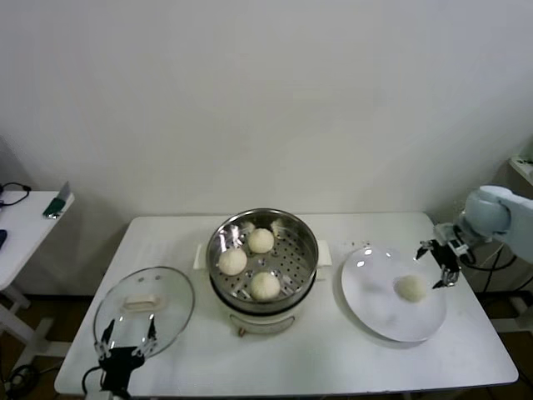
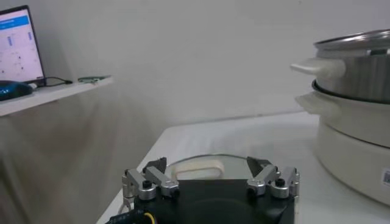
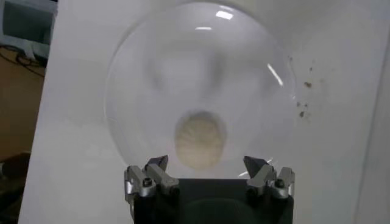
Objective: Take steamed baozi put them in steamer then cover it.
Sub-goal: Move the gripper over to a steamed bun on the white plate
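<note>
done: 3 buns (image 1: 261,240) in steamer (image 1: 306,250) | left: 1 bun (image 1: 410,287) just below wide-apart right gripper (image 1: 439,268); lid (image 1: 171,310) by wide-apart left gripper (image 1: 127,337)

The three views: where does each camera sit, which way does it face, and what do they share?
Head view: high, looking down at the table; both grippers show.
Left wrist view: low behind the open left gripper, facing the cover and steamer.
Right wrist view: above the open right gripper, facing down at the plate with one baozi.
Shared: head and right wrist views both show that baozi on the plate.
</note>
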`<state>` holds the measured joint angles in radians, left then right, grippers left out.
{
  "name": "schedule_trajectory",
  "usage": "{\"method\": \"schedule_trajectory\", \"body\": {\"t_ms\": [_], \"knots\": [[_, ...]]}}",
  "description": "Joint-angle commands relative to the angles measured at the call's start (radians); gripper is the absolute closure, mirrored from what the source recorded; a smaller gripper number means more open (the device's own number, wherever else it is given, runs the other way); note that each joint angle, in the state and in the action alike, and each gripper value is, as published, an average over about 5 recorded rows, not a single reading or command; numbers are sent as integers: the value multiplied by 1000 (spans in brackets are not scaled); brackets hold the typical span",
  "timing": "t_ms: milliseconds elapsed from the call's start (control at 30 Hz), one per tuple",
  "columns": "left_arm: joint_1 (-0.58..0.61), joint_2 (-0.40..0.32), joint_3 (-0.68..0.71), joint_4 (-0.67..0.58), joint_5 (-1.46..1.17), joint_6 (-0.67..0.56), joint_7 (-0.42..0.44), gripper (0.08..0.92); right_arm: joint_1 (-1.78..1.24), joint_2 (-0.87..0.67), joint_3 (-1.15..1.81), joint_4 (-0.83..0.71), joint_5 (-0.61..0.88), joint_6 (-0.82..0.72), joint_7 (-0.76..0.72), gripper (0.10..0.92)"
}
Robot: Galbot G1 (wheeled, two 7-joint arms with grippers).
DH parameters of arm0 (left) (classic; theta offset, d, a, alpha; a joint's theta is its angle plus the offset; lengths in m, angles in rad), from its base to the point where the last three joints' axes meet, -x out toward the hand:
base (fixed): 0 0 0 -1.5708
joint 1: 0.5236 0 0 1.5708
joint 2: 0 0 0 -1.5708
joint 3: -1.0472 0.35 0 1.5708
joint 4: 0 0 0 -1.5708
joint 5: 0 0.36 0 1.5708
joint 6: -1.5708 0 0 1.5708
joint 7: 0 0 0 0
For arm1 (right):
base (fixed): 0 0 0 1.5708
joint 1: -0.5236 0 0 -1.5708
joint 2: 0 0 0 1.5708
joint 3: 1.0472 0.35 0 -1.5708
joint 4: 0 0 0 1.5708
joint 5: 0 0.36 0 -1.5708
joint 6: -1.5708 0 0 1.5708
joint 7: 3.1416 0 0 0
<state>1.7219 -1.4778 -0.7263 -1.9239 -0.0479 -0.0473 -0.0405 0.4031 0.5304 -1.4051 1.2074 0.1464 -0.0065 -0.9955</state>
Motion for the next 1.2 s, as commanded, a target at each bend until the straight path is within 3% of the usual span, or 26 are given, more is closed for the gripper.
{"method": "schedule_trajectory", "body": {"t_ms": [33, 567, 933, 1067, 1200], "knots": [[0, 1, 1, 0, 0, 0, 1, 177, -244, 28, 198, -85, -61, -36, 37, 203], [3, -5, -2, 3, 11, -3, -1, 177, -276, 100, 228, -145, -67, -49, 61, 211], [4, -4, -2, 0, 10, -3, -2, 177, -204, 98, 179, -135, -64, -50, 35, 363], [4, -3, -2, 0, 10, -4, -3, 177, -74, 98, 74, -91, -6, -54, 22, 384], [3, -4, -1, -1, 10, -4, -3, 177, 226, 129, -186, 0, 147, -64, 19, 389]]}}
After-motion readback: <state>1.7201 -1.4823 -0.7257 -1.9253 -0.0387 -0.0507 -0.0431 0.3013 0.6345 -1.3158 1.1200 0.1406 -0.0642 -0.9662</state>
